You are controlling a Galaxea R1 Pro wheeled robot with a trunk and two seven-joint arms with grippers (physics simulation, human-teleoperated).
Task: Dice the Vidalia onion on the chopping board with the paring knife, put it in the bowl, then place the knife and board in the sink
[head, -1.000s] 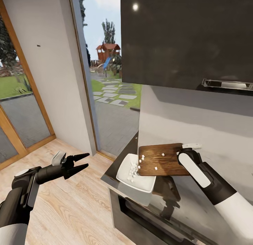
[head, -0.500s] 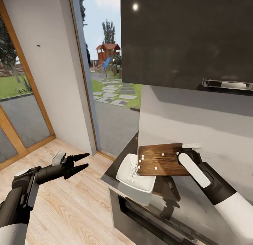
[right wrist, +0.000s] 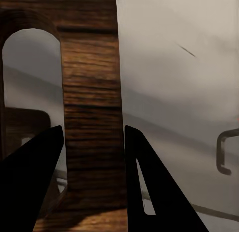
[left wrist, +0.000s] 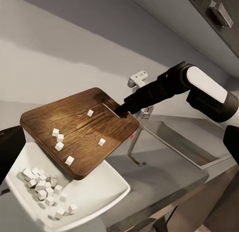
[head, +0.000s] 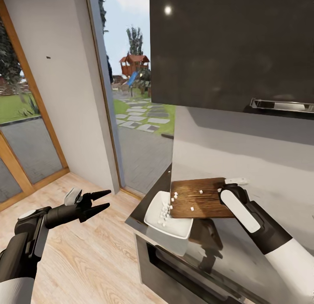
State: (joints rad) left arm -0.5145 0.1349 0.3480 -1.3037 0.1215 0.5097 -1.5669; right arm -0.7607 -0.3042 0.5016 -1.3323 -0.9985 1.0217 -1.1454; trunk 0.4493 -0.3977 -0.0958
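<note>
Your right gripper [right wrist: 92, 157] is clamped on the handle end of the chopping board [head: 198, 203], one finger through the slot, the other on the outer edge. In the head view you hold the board at about 3 o'clock from the bowl [head: 168, 221]; its far end tilts down over the bowl's rim. The left wrist view shows the same tilt.

A few onion pieces [left wrist: 59, 142] lie scattered on the board. A heap of diced onion [left wrist: 42, 187] sits in the bowl's lower corner.

The bowl rests at the end of the countertop [head: 244, 256], near its front edge. The sink [left wrist: 184, 142] lies beyond the board, beside the right arm.

Your left gripper [head: 98, 201] hangs over the wood floor [head: 87, 260], at 9 o'clock from the bowl and well apart from it. Its fingers are spread apart, holding nothing
</note>
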